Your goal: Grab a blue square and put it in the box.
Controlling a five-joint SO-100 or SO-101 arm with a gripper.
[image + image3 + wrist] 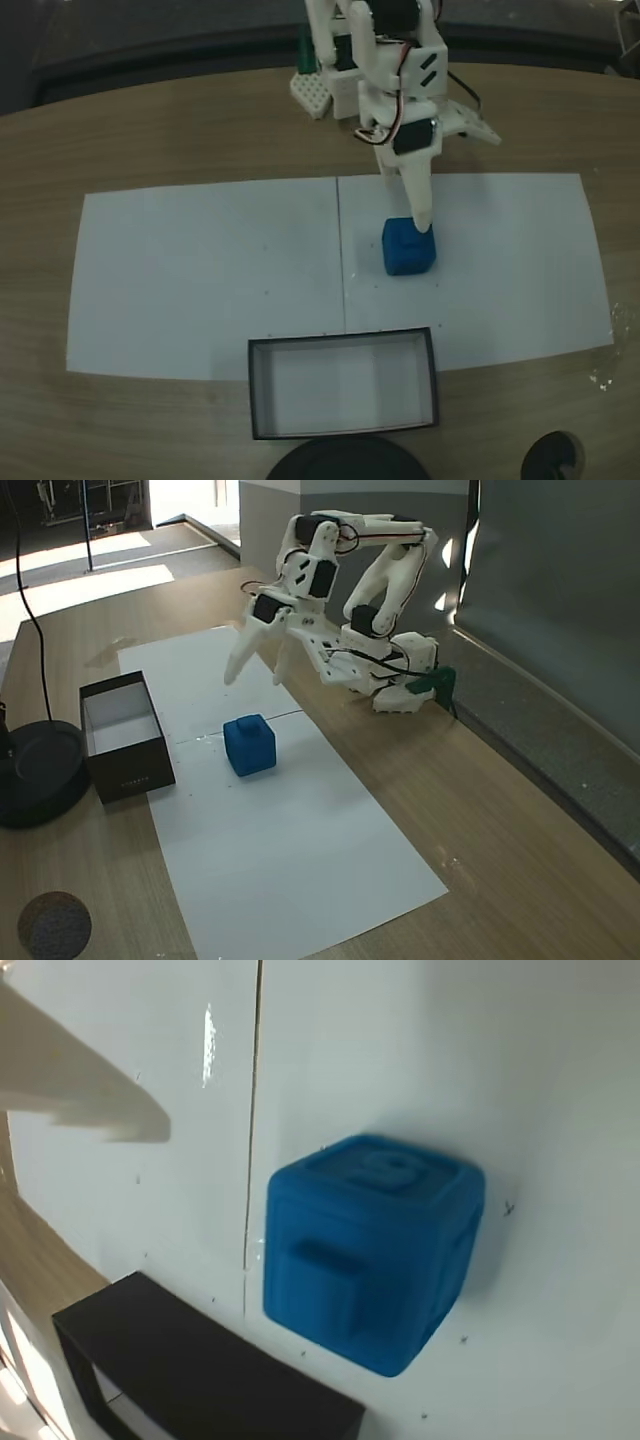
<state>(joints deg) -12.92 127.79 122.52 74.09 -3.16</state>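
The blue square [408, 248] is a small bright-blue block on white paper, right of the seam between two sheets. It also shows in the other fixed view [250, 745] and large in the wrist view [370, 1250], with an embossed top. My white gripper [255, 676] hangs open a little above the block and apart from it, fingers pointing down. In a fixed view my gripper [458, 180] has one fingertip [425, 220] over the block's far edge. One pale finger [80, 1090] enters the wrist view at top left. The box [343, 341], black-walled with a pale floor, stands nearer the camera, empty [130, 765] [200, 1370].
White paper sheets [200, 270] cover the wooden table. A round black object [345, 462] [35, 770] lies just in front of the box. A small dark disc [550, 458] [55, 925] sits near the table edge. The arm's base [395, 685] stands at the table's far side.
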